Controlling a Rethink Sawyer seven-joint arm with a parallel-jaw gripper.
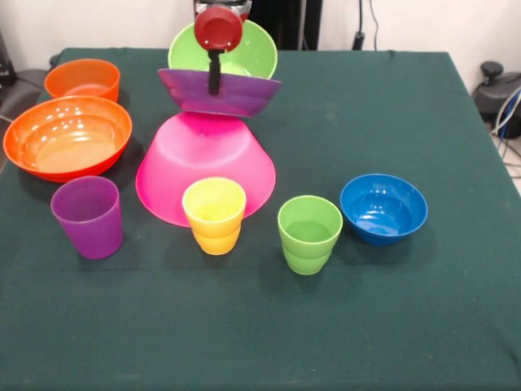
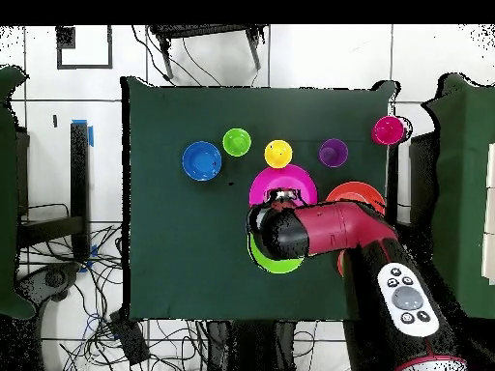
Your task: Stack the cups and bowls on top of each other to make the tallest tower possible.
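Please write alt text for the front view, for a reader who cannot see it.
On a green table, the end effector holds a tilted purple bowl over an upside-down pink bowl, with a lime green bowl behind. Purple, yellow and green cups, a blue bowl and two orange bowls stand around it.

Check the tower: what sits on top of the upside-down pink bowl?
On the pink bowl rests a tilted purple bowl, with a lime green bowl behind it. The gripper holds the purple bowl; the green bowl's inside is partly hidden.

Red and black arm (image 2: 334, 232) with a grey button panel (image 2: 406, 295).
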